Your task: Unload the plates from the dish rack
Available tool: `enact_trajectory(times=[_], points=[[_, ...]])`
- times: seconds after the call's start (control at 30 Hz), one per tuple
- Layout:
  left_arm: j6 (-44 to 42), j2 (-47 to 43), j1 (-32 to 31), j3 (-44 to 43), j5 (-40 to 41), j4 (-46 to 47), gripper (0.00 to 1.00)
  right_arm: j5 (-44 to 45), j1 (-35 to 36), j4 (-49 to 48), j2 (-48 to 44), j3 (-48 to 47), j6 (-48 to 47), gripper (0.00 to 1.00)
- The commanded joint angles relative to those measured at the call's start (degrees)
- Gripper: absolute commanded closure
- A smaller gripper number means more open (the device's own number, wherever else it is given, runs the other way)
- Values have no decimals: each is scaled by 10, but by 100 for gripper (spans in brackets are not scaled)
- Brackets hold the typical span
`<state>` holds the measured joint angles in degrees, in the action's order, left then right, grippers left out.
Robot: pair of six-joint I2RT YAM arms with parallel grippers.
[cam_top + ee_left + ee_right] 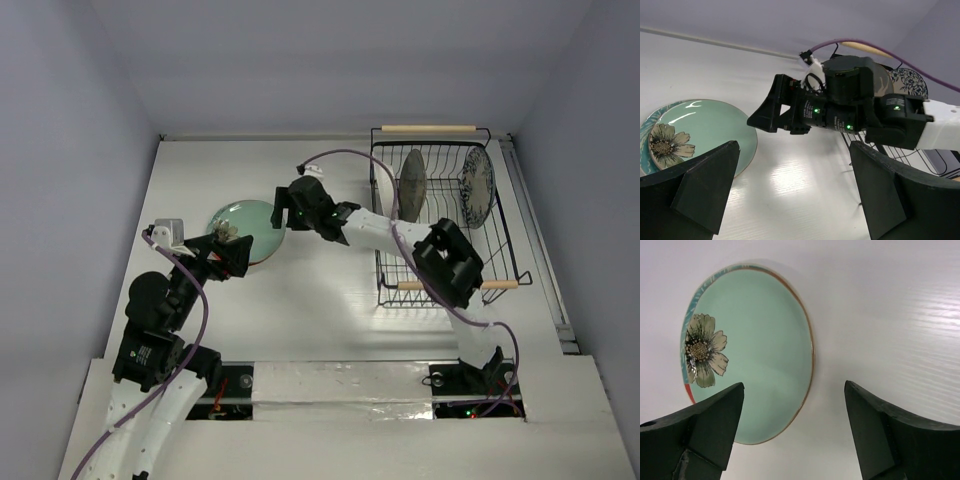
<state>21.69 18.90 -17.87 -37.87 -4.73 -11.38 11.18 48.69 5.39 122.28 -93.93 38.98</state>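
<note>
Plate (765,355) flat on counter (890,315); right end effector (794,385), left end effector (794,145) gape empty. Best lift straight, then dish rack (428,128).

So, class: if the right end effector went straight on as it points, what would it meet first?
Probably the rim of the teal-green plate, or the table beside it; depth is unclear.
</note>
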Motion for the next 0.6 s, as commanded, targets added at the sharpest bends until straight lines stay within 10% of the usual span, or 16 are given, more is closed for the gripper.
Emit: enact_trajectory(times=[0.0,0.13,0.3,0.57], points=[[3,-4,3,-2,-6,30,9,66,15,11,-92,-6,-56,17],[3,-4,3,-1,-5,29,11,144,30,23,-189,29,-104,31],[2,-6,3,-1,-4,29,23,217,18,5,-345,100,-169,99],[2,-6,3,-3,-1,27,78,260,-96,102,-498,154,-223,100]])
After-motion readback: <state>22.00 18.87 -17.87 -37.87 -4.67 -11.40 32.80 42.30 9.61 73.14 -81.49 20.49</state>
